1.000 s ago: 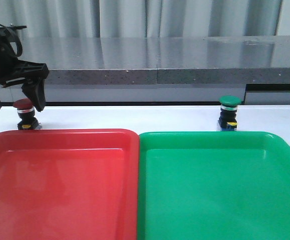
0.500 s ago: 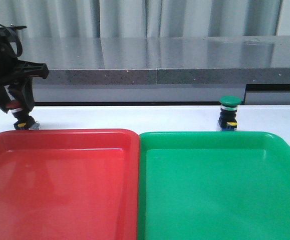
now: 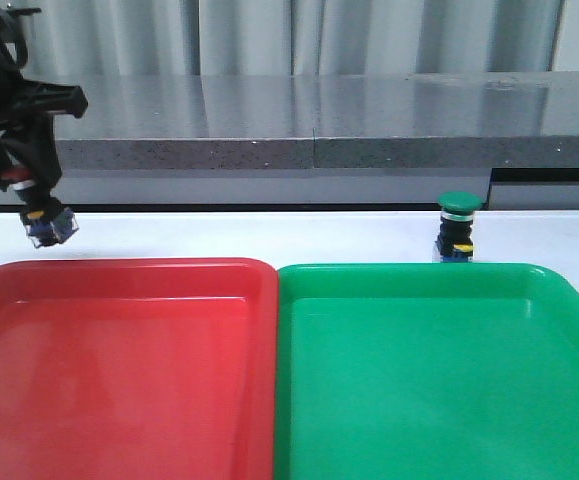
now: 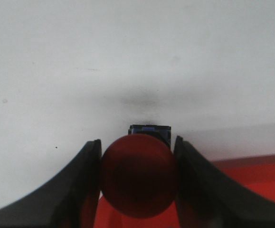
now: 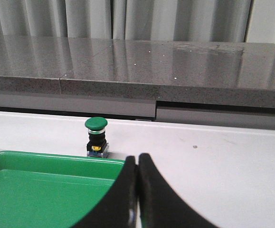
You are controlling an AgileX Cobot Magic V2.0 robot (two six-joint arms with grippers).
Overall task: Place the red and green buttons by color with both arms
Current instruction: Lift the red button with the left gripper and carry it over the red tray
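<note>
Buttons first: your red button (image 3: 39, 212) hangs in the air, off the table (image 3: 269, 235), pinched by the left gripper (image 3: 24, 175); its long way runs tilted, with the red cap up between the black fingers and the blue base pointing down and a bit to the right; you can see a spot of yellow on its side. From the left wrist view the round dark red cap (image 4: 138, 175) sits tight between the two fingers (image 4: 82, 190), and they touch it on both sides; the blue base peeks out past the cap; the cap looks smooth and a little shiny.

Your green button (image 3: 459, 228) stands straight up on the white table, cap on top, just behind the far edge of the green tray (image 3: 439, 370); it has a round green cap, a silver ring, a black body, a yellow tab and a blue base; nothing is touching it.

Your right gripper (image 5: 137, 190) shows only in its own wrist view; its two black curved fingers are pressed together with nothing between them; it is well apart from the green button (image 5: 96, 137).

You have two flat plastic trays side by side, touching; the red tray (image 3: 119, 370) is on the left and the green one on the right; both are smooth and shiny with round corners and low walls; nothing lies in them.
</note>
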